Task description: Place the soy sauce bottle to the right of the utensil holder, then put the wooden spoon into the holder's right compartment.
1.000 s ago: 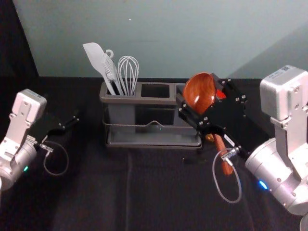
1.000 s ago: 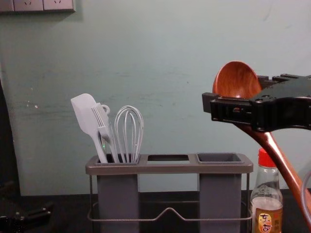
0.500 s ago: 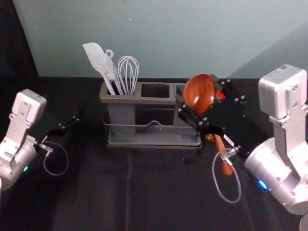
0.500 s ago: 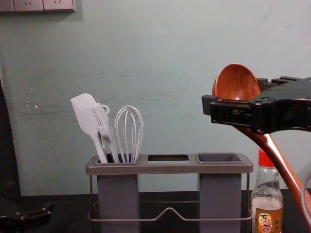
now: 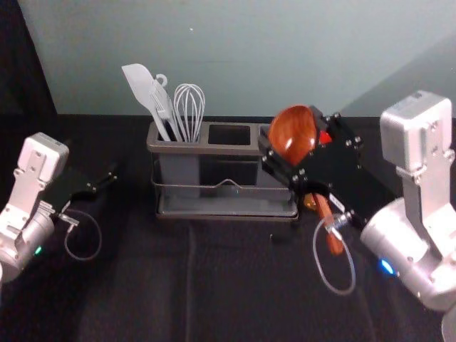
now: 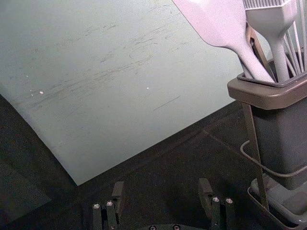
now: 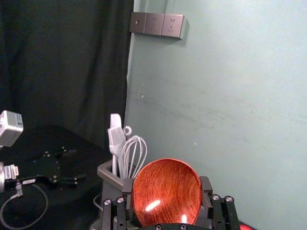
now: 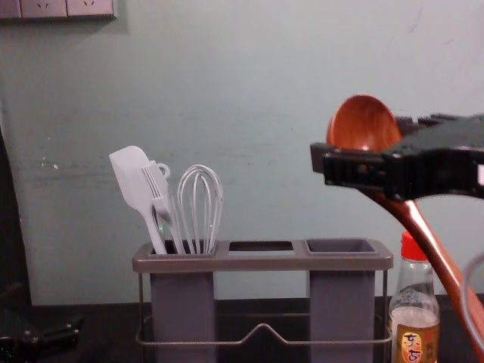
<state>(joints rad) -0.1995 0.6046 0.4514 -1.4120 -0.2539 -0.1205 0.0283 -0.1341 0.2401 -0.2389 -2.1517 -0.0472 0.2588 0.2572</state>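
Note:
My right gripper (image 5: 296,147) is shut on the wooden spoon (image 5: 291,135), bowl up, handle slanting down toward the front right; in the right wrist view the gripper (image 7: 166,196) has the spoon's bowl (image 7: 167,191) between its fingers. The utensil holder (image 8: 263,262) stands mid-table, its right compartment (image 8: 342,246) empty. Close beside the holder's right side is the soy sauce bottle (image 8: 414,321), upright, behind the spoon's handle. At the far left my left gripper (image 5: 112,175) is parked; the left wrist view has this gripper (image 6: 160,194) open with nothing in it.
A white spatula (image 8: 136,185), a brush (image 8: 161,198) and a whisk (image 8: 201,208) stand in the holder's left compartment. Behind the black-covered table (image 5: 235,285) rises a pale green wall (image 5: 249,57).
My right gripper and the spoon have shifted very slightly left. The left arm, holder and bottle look unmoved.

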